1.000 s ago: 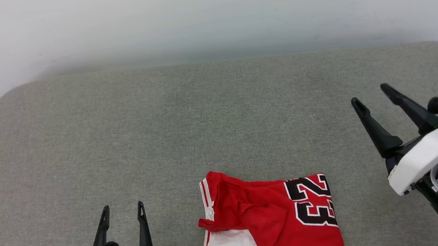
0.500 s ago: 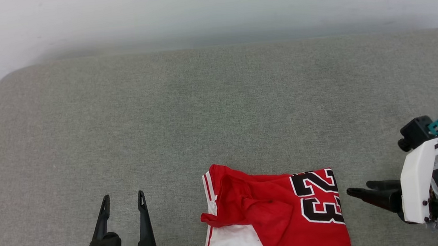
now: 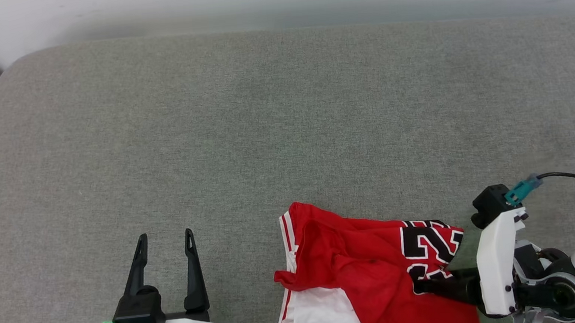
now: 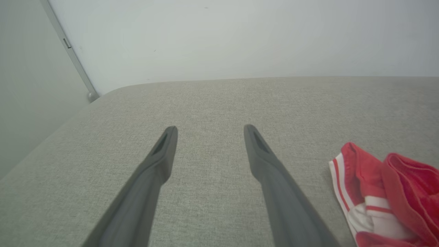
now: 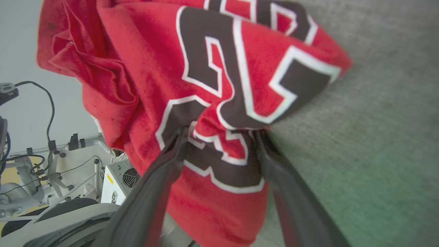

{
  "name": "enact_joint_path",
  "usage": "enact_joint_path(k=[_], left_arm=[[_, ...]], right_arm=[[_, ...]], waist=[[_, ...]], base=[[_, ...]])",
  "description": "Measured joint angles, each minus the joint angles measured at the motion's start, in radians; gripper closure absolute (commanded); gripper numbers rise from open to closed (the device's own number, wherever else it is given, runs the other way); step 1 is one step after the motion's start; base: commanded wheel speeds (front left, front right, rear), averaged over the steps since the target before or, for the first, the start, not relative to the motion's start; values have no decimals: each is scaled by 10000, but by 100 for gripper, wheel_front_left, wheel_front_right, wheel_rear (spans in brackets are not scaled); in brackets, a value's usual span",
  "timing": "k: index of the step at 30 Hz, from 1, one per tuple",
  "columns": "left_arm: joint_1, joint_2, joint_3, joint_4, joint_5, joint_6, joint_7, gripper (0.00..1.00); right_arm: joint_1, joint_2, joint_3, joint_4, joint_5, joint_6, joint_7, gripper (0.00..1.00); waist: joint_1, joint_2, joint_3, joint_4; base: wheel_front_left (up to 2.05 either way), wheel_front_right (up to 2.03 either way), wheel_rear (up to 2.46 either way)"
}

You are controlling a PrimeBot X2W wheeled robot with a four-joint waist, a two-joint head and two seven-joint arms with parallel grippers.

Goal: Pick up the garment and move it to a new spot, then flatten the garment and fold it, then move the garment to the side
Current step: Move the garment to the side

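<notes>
Lying crumpled at the near edge of the grey cushion [image 3: 264, 132], right of its middle, the garment [image 3: 360, 275] is found numerals-up. The left gripper [image 3: 165, 235] is held spread and empty over the cushion's near left. The right gripper [image 5: 219, 133] is set wide at the cushion's near right, straddling a numbered fold, unclamped.
</notes>
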Motion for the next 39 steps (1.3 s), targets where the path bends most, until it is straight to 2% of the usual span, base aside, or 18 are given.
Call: enact_joint_path(k=[2, 3, 4, 12, 17, 23, 31, 35, 39], left_arm=[[-6, -2, -4, 12, -2, -2, 0, 0], [-12, -2, -2, 29, -2, -2, 0, 0], [-18, -2, -12, 40, -4, -2, 0, 0], [12, -6, 50, 65, -12, 12, 0, 0], [311, -8, 75, 107, -6, 42, 0, 0], [540, -8, 180, -12, -121, 121, -2, 0], [554, -12, 280, -372, -221, 234, -2, 0], [223, -13, 468, -504, -73, 94, 0, 0], [-149, 25, 562, -606, 82, -86, 0, 0]], right_arm=[[-81, -19, 334, 77, -288, 6, -165, 0], [-128, -29, 476, 142, -360, 6, -242, 28], [-161, -58, 608, 157, -395, 6, -301, 100], [-429, -186, 1187, 412, -410, -2, -1304, 100], [-962, -476, 1453, -82, -383, -4, -1791, 100], [-1587, -1576, 2057, -1415, -773, -4, -2123, 100], [-2546, -3225, 2314, -3022, -1530, -2, -2071, 100], [-2787, -3777, 1994, -3060, -1753, -2, -2178, 100], [-3063, -4332, 1553, -2489, -2305, 0, -2502, 100]], waist=[[0, 0, 40, 36], [0, 0, 52, 51], [-1, 0, 54, 64], [0, 0, -173, -3], [0, 0, -530, -211], [0, 0, -829, -763], [0, 0, -674, -1988], [0, 0, -316, -2652], [0, 0, 231, -3186]], base=[[0, 0, 0], [0, 0, 0], [0, 0, 0], [0, 0, 0], [0, 0, 0], [0, 0, 0], [0, 0, 0], [0, 0, 0], [0, 0, 0]])
